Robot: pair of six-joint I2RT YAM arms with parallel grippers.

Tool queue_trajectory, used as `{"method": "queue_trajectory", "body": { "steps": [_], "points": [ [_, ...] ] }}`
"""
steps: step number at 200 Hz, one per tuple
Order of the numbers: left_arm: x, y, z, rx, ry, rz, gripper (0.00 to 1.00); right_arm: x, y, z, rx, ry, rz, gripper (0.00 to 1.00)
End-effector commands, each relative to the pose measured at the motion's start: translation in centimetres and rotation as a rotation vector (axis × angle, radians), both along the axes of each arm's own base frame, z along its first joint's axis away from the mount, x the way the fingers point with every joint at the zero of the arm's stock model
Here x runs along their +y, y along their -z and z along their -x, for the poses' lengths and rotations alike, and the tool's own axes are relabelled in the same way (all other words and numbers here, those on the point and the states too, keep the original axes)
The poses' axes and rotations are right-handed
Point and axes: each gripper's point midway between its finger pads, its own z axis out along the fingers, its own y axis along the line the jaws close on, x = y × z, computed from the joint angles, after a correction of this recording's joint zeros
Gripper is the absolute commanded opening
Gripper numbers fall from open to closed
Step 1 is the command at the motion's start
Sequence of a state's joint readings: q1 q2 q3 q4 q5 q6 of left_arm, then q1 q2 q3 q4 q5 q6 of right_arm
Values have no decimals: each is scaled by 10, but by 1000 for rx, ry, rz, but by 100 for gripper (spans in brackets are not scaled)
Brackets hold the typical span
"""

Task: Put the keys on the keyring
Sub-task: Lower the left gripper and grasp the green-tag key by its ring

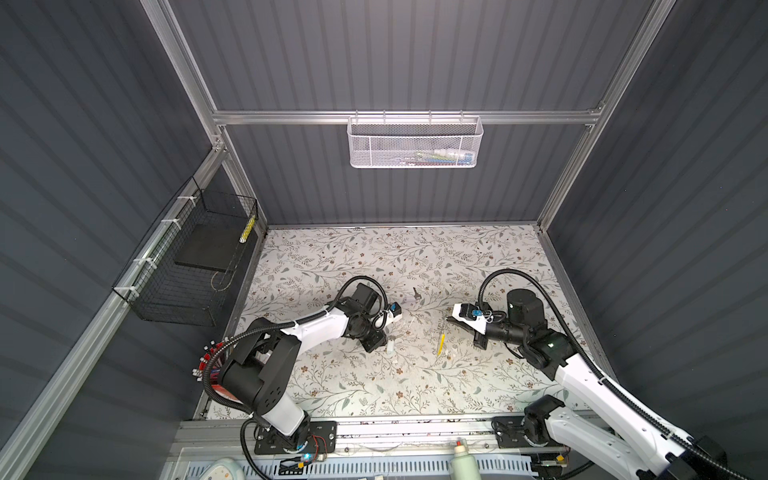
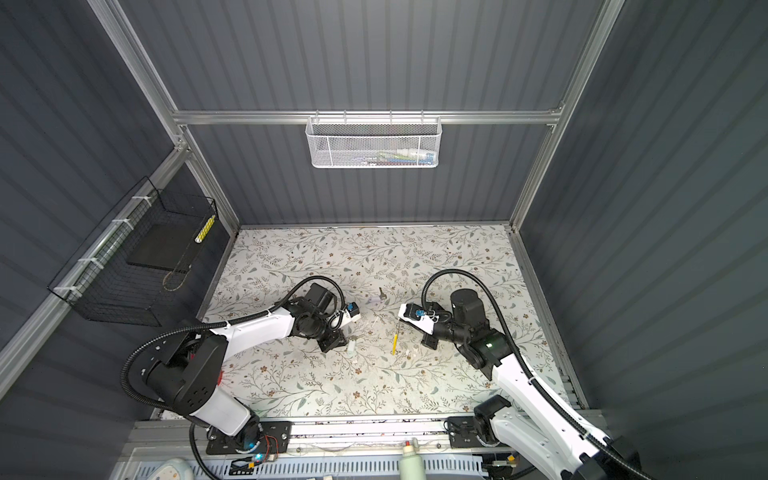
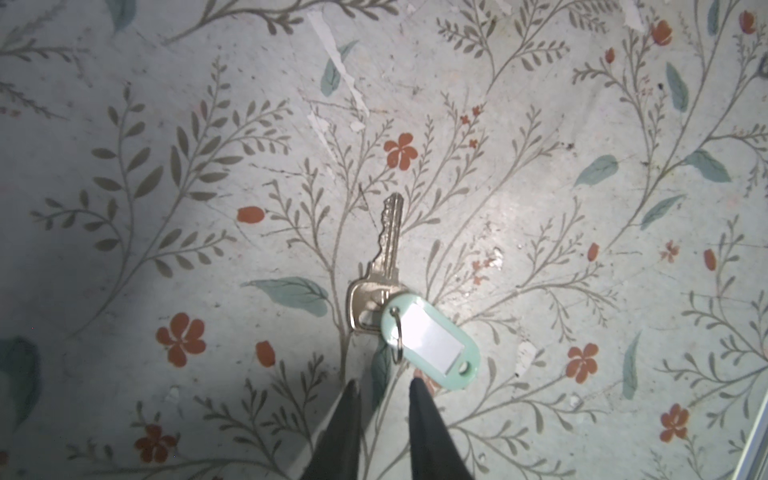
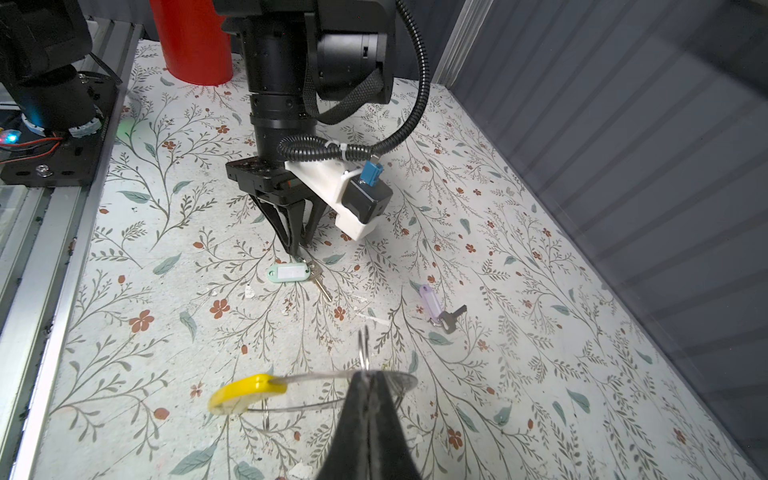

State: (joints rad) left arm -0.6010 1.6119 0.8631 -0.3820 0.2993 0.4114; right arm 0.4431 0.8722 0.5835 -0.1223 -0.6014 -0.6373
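Observation:
A silvery key (image 3: 388, 245) with a mint-green tag (image 3: 432, 336) lies flat on the floral table. My left gripper (image 3: 384, 388) points down just short of the key's small split ring (image 3: 397, 336). Its fingers stand a narrow gap apart with nothing between them; the right wrist view shows the left gripper (image 4: 297, 249) at the tag's end. My right gripper (image 4: 368, 374) is shut on the keyring (image 4: 316, 378), a thin wire loop with a yellow segment (image 4: 247, 392), held above the table. A dark-headed key (image 4: 453, 316) with a lilac tag (image 4: 430, 301) lies farther back, and both top views show that dark-headed key (image 1: 417, 294) (image 2: 381, 294).
A red cylinder (image 4: 191, 41) stands by the left arm's base. A white mesh basket (image 1: 415, 143) hangs on the back wall and a black wire basket (image 1: 187, 270) on the left wall. A pale bottle (image 1: 461, 457) stands at the front rail. Grey walls enclose the table.

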Motion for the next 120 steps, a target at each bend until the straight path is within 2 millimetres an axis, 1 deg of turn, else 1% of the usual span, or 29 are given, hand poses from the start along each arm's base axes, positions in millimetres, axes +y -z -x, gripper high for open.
{"method": "queue_trajectory", "body": {
  "steps": [1, 6, 52, 73, 94, 112, 120],
  "points": [
    [-5, -5, -4, 2, 34, 11, 22, 0, 1, 2, -2, -14, -2, 0],
    [-9, -7, -1, 18, 48, 34, 22, 0, 1, 2, -1, -14, -3, 0],
    [-12, -6, 2, 40, 72, 36, 22, 0, 2, 2, -1, -15, 0, 0],
    [-13, -3, 4, 50, 77, 29, 21, 0, 3, 1, 1, -14, 2, 0],
    [-12, 1, 6, 55, 81, 1, 24, -1, 3, 1, 1, -13, 5, 0],
    [-13, 4, 6, 53, 83, -13, 23, -1, 4, 0, 3, -12, 5, 0],
    [-9, 5, 1, 33, 71, -38, 23, -1, 4, 0, 4, -13, 4, 0]
  ]
}}
